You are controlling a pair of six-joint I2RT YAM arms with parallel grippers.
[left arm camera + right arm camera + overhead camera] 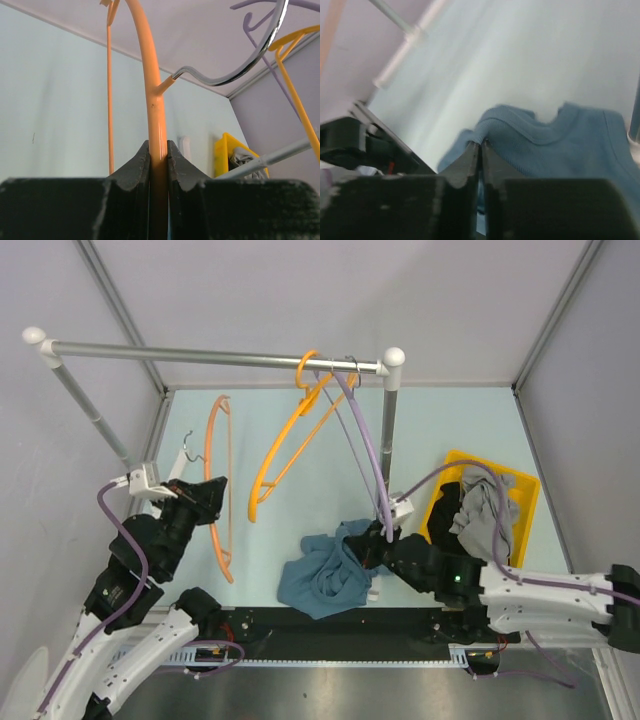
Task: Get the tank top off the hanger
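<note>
The left gripper is clamped tight on the orange hanger, well above the table. The right gripper is closed, pinching the blue tank top's hem. The top lies crumpled just ahead; a yellow bin sits behind.

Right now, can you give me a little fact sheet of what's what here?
left fingers: shut on a bare orange hanger
right fingers: pinching an edge of the blue tank top
tank top: off the hanger, bunched on the table
rack: a second orange hanger and a purple hanger hang on it
yellow bin: holds grey clothes
</note>
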